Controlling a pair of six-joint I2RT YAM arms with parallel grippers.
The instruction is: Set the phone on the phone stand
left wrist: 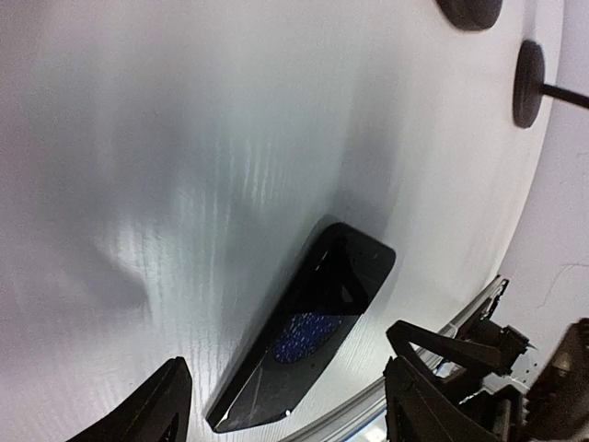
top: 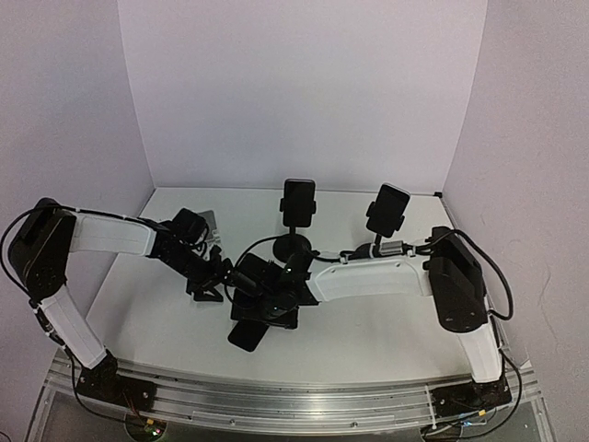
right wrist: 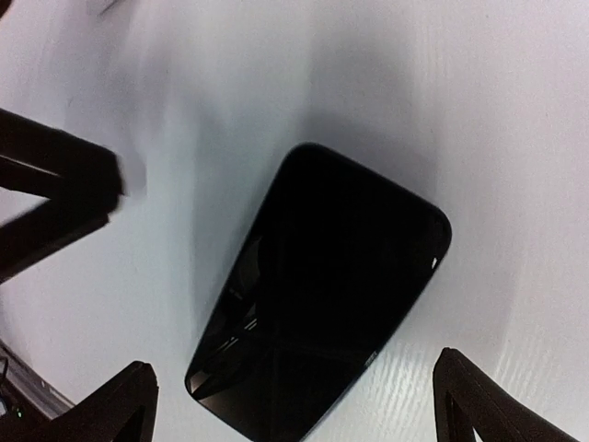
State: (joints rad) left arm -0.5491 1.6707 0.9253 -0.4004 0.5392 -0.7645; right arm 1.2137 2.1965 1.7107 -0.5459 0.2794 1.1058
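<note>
A black phone [top: 246, 335] lies flat, screen up, on the white table near the front edge. It also shows in the left wrist view [left wrist: 308, 327] and in the right wrist view [right wrist: 322, 295]. My right gripper [top: 265, 306] hovers right above it, open, its jaws [right wrist: 293, 373] straddling the phone's near end without touching. My left gripper [top: 208, 279] is just to the phone's left, open and empty [left wrist: 285, 373]. Two black phone stands [top: 297, 207] [top: 387, 210] rise at the back, each topped by a dark rectangular slab.
The round stand bases [left wrist: 528, 83] sit beyond the phone. The left gripper's finger [right wrist: 55, 189] is close to the right gripper. The table's front metal rail [top: 294, 396] runs just in front of the phone. Purple walls enclose the table on three sides.
</note>
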